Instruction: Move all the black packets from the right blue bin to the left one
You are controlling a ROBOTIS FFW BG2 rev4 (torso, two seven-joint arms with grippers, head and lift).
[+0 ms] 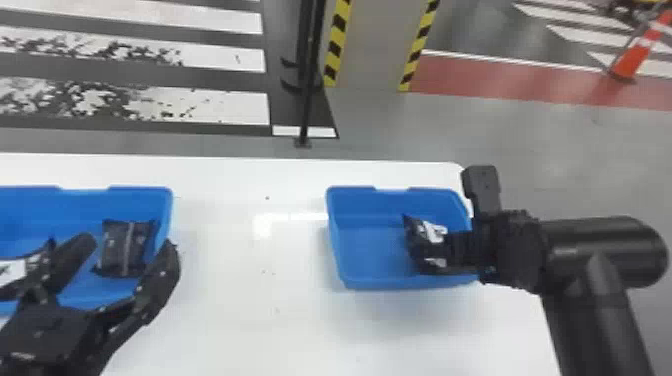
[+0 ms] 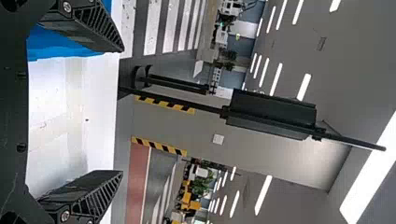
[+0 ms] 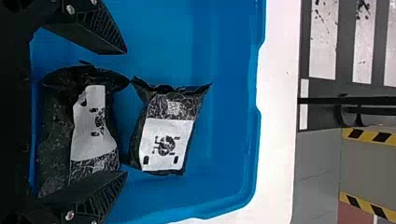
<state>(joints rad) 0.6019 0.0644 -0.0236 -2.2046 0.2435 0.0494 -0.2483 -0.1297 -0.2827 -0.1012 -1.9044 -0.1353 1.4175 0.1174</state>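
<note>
- While the left arm slants in from the lower left, its tool [image 1: 129, 244] is spread over the left blue bin [image 1: 137, 200]; two black packets [image 1: 122, 247] lie there.
- The right arm comes in from the right, its tool [image 1: 450, 252] spread at the right blue bin [image 1: 372, 250].
- Between its fingers lies one white-labelled black packet [image 3: 56, 130]; another white-labelled black packet [image 3: 166, 144] lies just past the fingertips.
</note>
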